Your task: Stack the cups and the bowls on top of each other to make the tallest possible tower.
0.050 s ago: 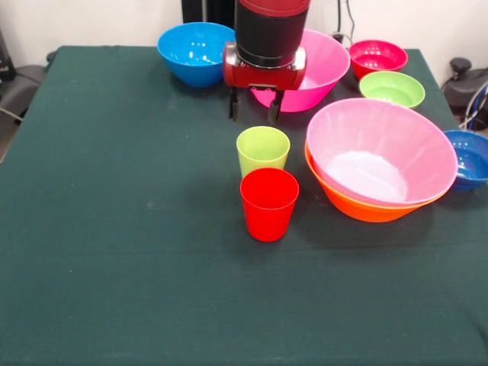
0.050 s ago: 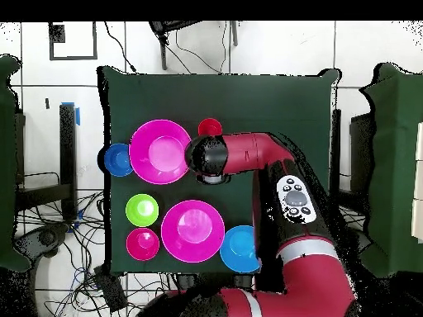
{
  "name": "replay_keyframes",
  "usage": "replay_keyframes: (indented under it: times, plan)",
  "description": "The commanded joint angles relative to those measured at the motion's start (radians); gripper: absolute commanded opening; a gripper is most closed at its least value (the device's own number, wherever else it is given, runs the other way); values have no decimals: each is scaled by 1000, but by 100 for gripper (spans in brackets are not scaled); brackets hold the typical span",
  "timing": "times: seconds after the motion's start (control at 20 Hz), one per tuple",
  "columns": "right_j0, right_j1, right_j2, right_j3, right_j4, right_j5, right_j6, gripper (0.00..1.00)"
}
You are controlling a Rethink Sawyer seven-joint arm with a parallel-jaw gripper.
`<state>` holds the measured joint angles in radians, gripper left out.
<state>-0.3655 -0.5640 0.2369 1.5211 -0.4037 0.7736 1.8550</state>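
My gripper [image 1: 254,104] hangs open above the table, just behind the lime green cup [image 1: 263,150], with nothing between its fingers. The red cup [image 1: 268,203] stands upright right in front of the lime one, touching or nearly touching it. To their right, a big pink bowl [image 1: 379,152] sits nested and tilted in the orange bowl [image 1: 358,206]. In the overhead view the arm's wrist [image 2: 206,157] covers the gripper and the lime cup. There the red cup [image 2: 210,127] shows beside the nested pink bowl [image 2: 159,151].
A light blue bowl [image 1: 197,52] and a second big pink bowl [image 1: 320,65] stand at the back. A magenta-red bowl [image 1: 377,57] and a green bowl [image 1: 392,88] sit back right. A dark blue bowl [image 1: 469,158] is at the right edge.
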Motion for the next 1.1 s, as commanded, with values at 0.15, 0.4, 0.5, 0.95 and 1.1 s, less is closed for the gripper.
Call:
replay_keyframes:
  times: [0.15, 0.4, 0.5, 0.95, 1.1]
  plan:
    - [-10, 63, 102, 43, -96, -62, -175, 100]
    - [-19, 67, 109, 42, -107, -63, -172, 100]
    - [-20, 66, 111, 42, -108, -61, -171, 100]
    - [-48, 60, 104, 69, -136, -77, -196, 100]
    - [-52, 70, 101, 64, -147, -81, -199, 100]
